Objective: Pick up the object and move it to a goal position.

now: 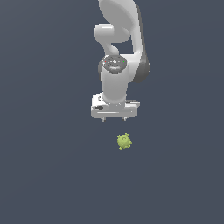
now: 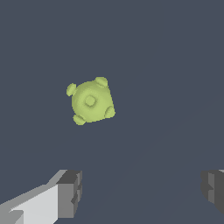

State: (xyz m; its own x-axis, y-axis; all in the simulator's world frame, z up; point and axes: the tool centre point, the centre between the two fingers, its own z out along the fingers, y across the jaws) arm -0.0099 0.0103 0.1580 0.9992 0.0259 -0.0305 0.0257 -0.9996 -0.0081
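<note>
White Panda gripper [image 1: 114, 119] hangs w/ fingers [image 2: 69, 192] spread wide & holding nothing, prob. pre-grasp clearance, while the small yellow-green knobbly round lump [image 1: 124, 141] lies apart on the dark grey floor [image 1: 43, 175], not yet betw. the pads, approx. under the hand.

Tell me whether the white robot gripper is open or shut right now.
Open. In the wrist view the white robot gripper has its fingers far apart, empty; the knobbly yellow-green lump lies outside them.
</note>
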